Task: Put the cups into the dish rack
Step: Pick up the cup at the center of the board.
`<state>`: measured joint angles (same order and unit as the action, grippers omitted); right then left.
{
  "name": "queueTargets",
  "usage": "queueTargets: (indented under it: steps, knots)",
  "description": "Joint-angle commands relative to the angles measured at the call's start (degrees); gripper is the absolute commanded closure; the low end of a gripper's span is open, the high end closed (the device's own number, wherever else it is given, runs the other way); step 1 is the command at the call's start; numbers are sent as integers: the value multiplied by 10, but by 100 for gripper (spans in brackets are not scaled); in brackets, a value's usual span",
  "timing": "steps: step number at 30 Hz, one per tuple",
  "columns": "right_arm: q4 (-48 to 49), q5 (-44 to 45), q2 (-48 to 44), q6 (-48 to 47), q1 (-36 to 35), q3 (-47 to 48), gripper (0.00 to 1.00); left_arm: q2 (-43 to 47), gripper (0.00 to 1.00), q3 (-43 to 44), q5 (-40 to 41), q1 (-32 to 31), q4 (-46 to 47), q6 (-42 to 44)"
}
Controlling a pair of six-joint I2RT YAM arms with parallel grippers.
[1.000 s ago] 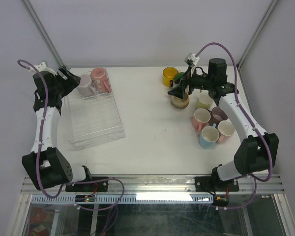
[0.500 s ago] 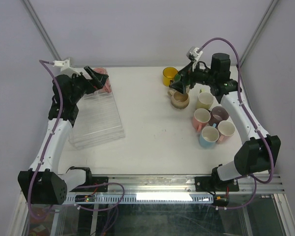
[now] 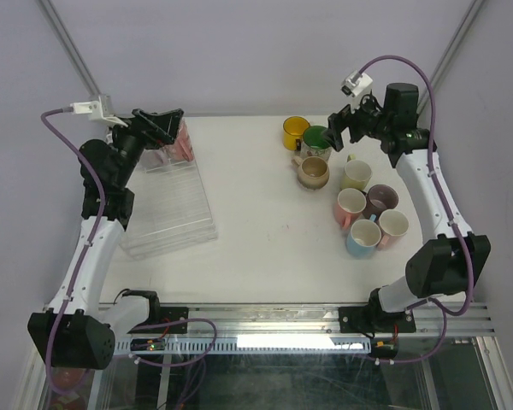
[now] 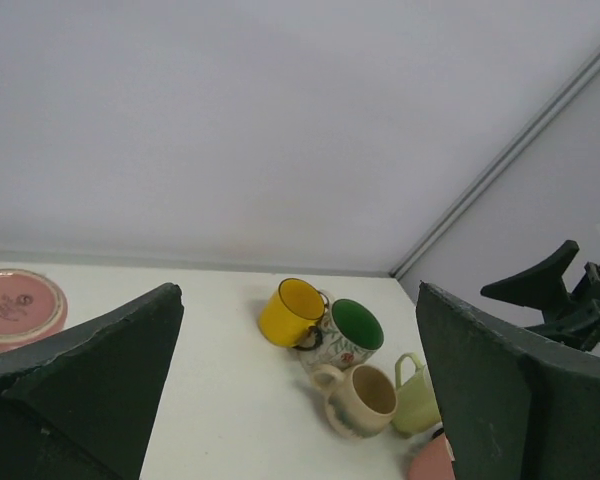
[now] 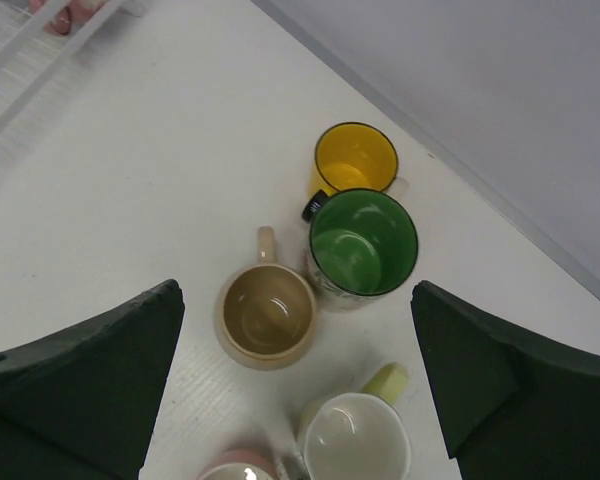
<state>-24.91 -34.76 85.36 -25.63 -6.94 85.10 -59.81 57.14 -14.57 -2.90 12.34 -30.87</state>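
Observation:
The clear dish rack [image 3: 167,205] lies at the left. A pink cup [image 3: 181,141] sits at its far end; the cup beside it is mostly hidden under my left gripper [image 3: 158,126], which hangs open and empty above that end. On the right stand the loose cups: yellow [image 3: 295,130], green [image 3: 315,142], beige [image 3: 313,172], pale green [image 3: 356,175], pink [image 3: 350,205], mauve [image 3: 381,199], light blue [image 3: 362,237] and cream [image 3: 394,225]. My right gripper [image 3: 340,128] is open and empty, high above the green cup [image 5: 363,245] and beige cup [image 5: 268,315].
The left wrist view looks across the table at the yellow cup [image 4: 292,312], green cup [image 4: 352,333] and beige cup [image 4: 362,400]. A pink cup's base [image 4: 15,305] shows at its left edge. A corner of the rack [image 5: 20,50] shows in the right wrist view.
My left gripper has let go in the rack, lifted and opened wide. My right gripper has stayed high over the table, moved back right and opened wider.

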Motion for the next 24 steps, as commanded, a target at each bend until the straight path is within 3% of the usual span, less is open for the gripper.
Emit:
queueTargets:
  steps: [1, 8, 13, 24]
  knots:
    - [-57, 56, 13, -37, 22, 51, 1, -18, 1, -17, -52, 3, 113, -76]
    - [-114, 93, 36, -55, 69, 53, 1, -54, 1, -19, -92, 3, 142, -149]
    - [-165, 105, 76, -45, 106, 77, 1, -67, 1, -12, -104, 1, 143, -156]
    - [-220, 121, 176, 112, 167, 127, 4, -79, 1, -16, -96, -19, 143, -196]
